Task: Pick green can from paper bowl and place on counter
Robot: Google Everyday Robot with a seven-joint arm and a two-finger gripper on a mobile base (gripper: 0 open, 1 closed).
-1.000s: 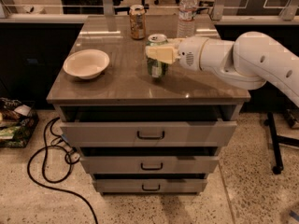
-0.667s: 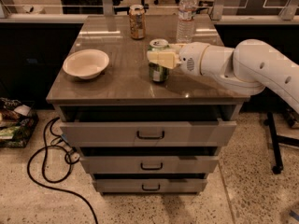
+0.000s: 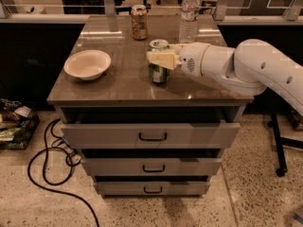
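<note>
The green can [image 3: 158,72] stands upright on the counter [image 3: 118,86], right of centre. My gripper [image 3: 162,59] reaches in from the right at the can's upper half, and its cream fingers [image 3: 164,60] are opening around it. The can's base looks to rest on the counter top. The paper bowl [image 3: 87,64] sits empty on the counter's left side, well apart from the can.
A brown can [image 3: 139,21] and a clear water bottle [image 3: 189,15] stand at the counter's back edge. The top drawer [image 3: 151,134] is pulled out slightly. A black cable [image 3: 47,174] and a bin of clutter [image 3: 12,124] lie on the floor at left.
The gripper and the green can have come down slightly, and the can now rests on the counter. The bowl and other items have not moved.
</note>
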